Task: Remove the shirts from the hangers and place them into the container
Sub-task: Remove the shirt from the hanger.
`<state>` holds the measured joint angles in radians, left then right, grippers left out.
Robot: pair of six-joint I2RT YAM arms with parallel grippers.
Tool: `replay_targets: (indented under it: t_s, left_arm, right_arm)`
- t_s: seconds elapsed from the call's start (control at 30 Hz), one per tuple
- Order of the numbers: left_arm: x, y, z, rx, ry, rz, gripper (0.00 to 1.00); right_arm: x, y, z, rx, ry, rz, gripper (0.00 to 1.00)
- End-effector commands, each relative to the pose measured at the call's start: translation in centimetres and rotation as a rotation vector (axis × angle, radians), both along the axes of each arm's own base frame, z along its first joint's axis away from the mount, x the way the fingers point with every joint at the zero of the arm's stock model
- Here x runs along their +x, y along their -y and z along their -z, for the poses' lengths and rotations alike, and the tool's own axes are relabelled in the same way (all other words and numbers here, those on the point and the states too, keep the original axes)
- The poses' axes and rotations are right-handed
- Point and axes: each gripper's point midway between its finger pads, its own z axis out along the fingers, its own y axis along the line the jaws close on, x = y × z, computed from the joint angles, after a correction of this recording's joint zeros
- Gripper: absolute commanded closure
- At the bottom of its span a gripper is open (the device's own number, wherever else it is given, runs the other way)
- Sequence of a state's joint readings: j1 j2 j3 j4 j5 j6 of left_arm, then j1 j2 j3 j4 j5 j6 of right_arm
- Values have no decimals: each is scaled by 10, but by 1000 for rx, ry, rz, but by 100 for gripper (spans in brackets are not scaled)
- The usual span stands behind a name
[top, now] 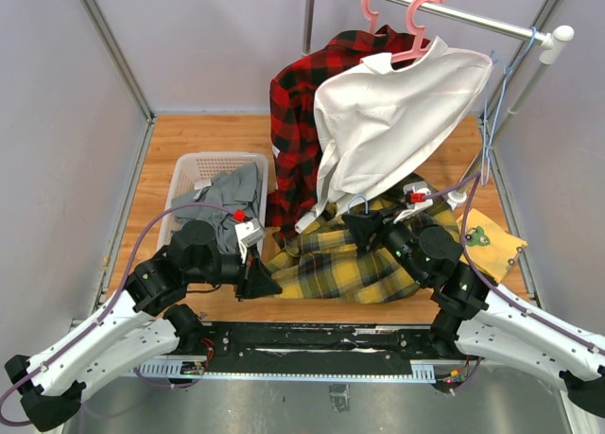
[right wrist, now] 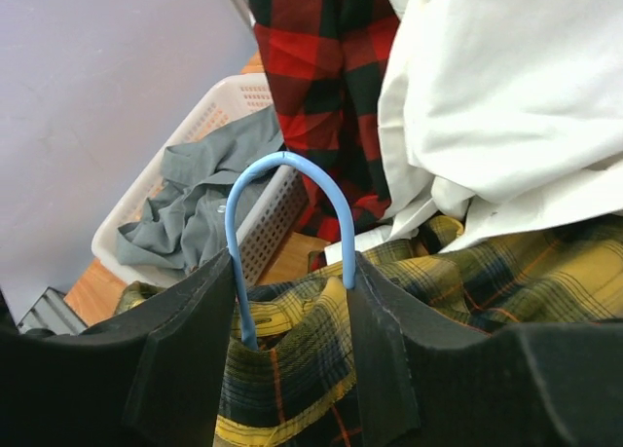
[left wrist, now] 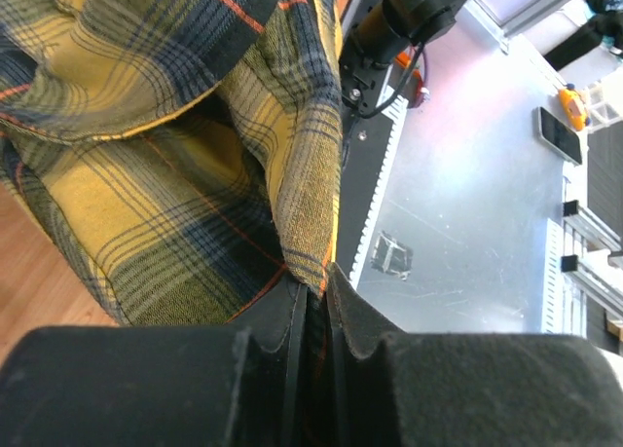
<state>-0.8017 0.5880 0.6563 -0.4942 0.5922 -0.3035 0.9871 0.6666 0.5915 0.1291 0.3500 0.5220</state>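
The yellow-and-dark-green plaid shirt (top: 350, 264) is held up above the wooden table, still on a light-blue hanger whose hook (top: 359, 203) sticks up. My right gripper (top: 364, 224) is shut on that hook (right wrist: 292, 165), both pads touching its sides. At the shirt's near left edge, my left gripper (top: 263, 285) is shut on a fold of plaid cloth (left wrist: 302, 204). The grey shirt (top: 227, 193) lies in the white container (top: 189, 164). The red-and-black shirt (top: 293, 122) and the white shirt (top: 397, 112) hang on pink hangers (top: 421, 27).
A metal rail (top: 473, 18) crosses the back right, with an empty light-blue hanger (top: 501, 84) hanging at its right end. A flat yellow cloth (top: 492, 240) lies at the table's right edge. Grey walls close in both sides.
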Motion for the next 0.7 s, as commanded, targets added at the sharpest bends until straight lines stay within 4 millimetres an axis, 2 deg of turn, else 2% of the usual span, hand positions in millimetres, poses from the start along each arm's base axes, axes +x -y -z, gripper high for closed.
replay_targets:
  t_s: [0.0, 0.03, 0.13, 0.17, 0.27, 0.3, 0.5, 0.67]
  left_arm:
    - [12, 6, -34, -101, 118, -33, 83]
    - [15, 6, -35, -105, 122, -48, 75]
    - [18, 8, -34, -110, 121, -58, 68]
    - [19, 9, -33, -108, 115, -61, 62]
    - [23, 12, -30, -93, 100, -67, 34]
    - [27, 14, -31, -87, 97, -81, 31]
    - [48, 28, -39, -119, 98, -140, 24]
    - [57, 37, -24, -73, 70, -133, 24]
  right_arm:
    - [-14, -15, -10, -20, 49, -122, 99]
    - [-14, -14, -11, -13, 57, -121, 99]
    - [-16, -15, -12, -4, 87, -135, 99]
    - [-16, -15, -13, -8, 91, -140, 99]
    - [-17, -16, -12, -35, 106, -152, 99]
    - [-17, -17, -10, -51, 110, -159, 99]
    - [-24, -29, -3, -140, 130, -252, 99]
    - [-31, -40, -3, -154, 128, -321, 99]
